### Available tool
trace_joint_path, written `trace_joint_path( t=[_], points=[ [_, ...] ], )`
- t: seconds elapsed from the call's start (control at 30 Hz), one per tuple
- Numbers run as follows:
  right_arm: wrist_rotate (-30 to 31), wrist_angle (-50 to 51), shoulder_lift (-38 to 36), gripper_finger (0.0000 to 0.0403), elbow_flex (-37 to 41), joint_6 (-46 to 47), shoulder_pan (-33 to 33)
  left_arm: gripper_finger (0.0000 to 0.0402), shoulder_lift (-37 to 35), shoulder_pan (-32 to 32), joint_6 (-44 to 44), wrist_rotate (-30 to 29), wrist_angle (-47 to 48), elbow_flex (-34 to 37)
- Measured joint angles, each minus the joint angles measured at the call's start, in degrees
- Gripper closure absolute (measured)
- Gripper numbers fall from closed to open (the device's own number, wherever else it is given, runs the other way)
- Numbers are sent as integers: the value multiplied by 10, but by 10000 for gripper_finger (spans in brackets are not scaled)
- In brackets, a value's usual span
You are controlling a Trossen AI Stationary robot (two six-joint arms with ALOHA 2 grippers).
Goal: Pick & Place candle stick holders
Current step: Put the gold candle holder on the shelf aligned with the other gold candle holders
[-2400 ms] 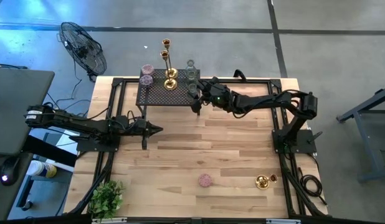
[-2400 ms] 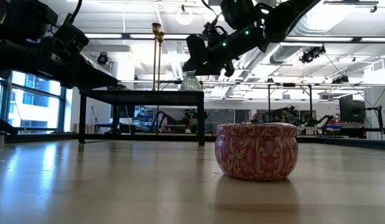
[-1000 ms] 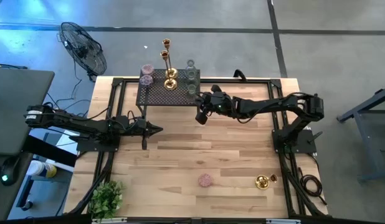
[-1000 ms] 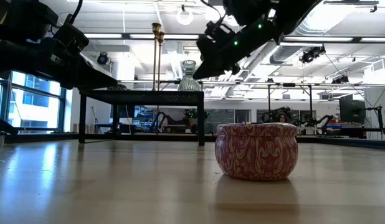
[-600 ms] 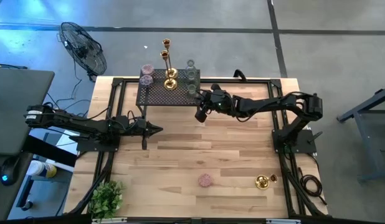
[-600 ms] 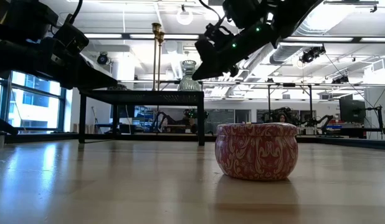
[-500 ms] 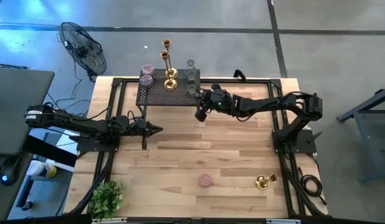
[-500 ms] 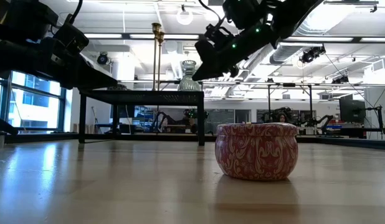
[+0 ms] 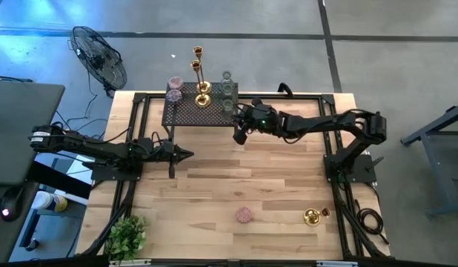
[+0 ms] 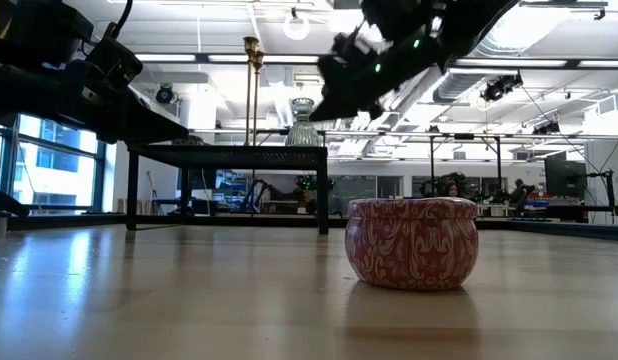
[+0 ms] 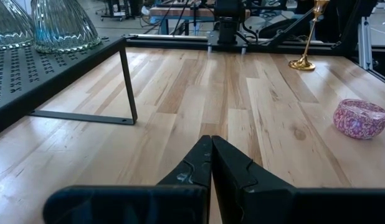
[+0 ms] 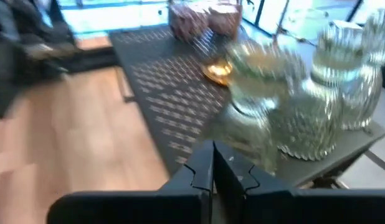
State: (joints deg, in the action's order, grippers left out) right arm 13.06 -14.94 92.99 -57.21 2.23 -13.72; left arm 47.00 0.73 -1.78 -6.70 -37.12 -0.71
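The right gripper (image 9: 241, 136), fingers pressed together on nothing, hangs off the rack's (image 9: 186, 113) right front corner; motion smears its wrist view. On the rack: three glass holders (image 9: 228, 106), two tall gold candlesticks (image 9: 203, 99), two pink holders (image 9: 174, 94), some overlapping. A pink holder (image 9: 244, 215) and tall gold candlestick (image 9: 312, 217) sit near the table's (image 9: 214, 178) front edge. The left gripper (image 9: 183, 155), closed and empty, waits at the left edge.

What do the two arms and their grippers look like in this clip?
Both arms are black, slender and jointed. The right arm shows small green lights near its wrist; a black cable lies by its base. The left gripper and right gripper have dark, tapered, angular fingers.
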Motion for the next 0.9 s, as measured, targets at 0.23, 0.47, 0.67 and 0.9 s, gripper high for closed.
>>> trace_joint_path(
  t=[0.23,0.47,0.67,0.9],
  points=[
    [56,159,-92,402,-2,73,102,399,0,0,0,0,1,0],
    [144,374,-140,403,-2,289,315,399,0,0,0,1,-1,0],
    [153,524,-132,403,-30,524,480,399,0,0,-3,3,-3,0],
    [97,554,-99,403,-60,800,636,399,0,0,-4,6,0,0]
  ],
)
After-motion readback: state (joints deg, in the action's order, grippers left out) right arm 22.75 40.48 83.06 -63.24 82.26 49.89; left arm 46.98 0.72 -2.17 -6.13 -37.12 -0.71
